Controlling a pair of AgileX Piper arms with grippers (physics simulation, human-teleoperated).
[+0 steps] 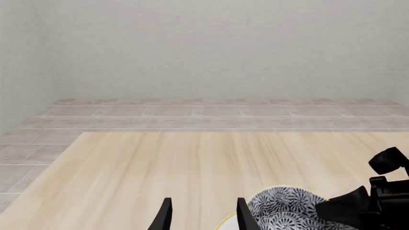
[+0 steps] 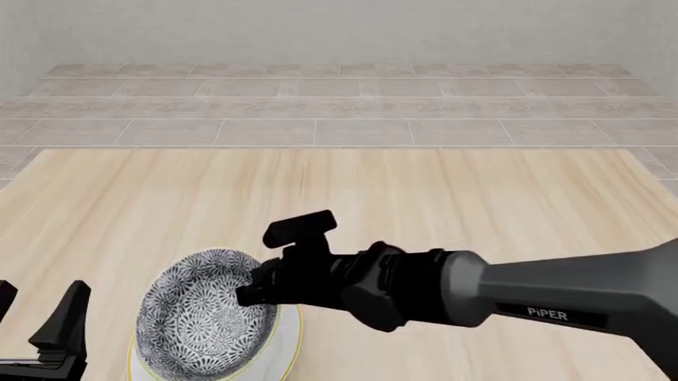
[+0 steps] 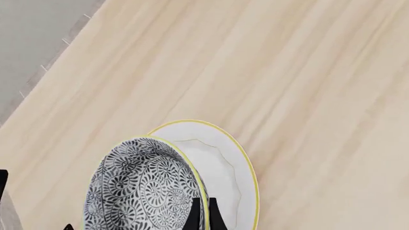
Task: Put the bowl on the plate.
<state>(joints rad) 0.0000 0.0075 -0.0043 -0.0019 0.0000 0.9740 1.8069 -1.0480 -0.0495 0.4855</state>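
The grey-and-white patterned bowl (image 2: 202,316) is tilted over the white, gold-rimmed plate (image 2: 288,343) near the table's front left. In the right wrist view the bowl (image 3: 143,187) covers part of the plate (image 3: 223,160). My right gripper (image 2: 252,290) is shut on the bowl's right rim, its fingers (image 3: 193,216) pinching the wall. I cannot tell whether the bowl's base touches the plate. My left gripper (image 2: 40,308) stands open and empty left of the bowl. In the left wrist view the open left gripper (image 1: 204,216) has the bowl (image 1: 286,203) beside it.
The light wooden table (image 2: 445,190) stretches away behind the plate, with a grey tiled floor (image 2: 339,111) beyond its far edge. The right arm (image 2: 551,294) crosses the front right of the table.
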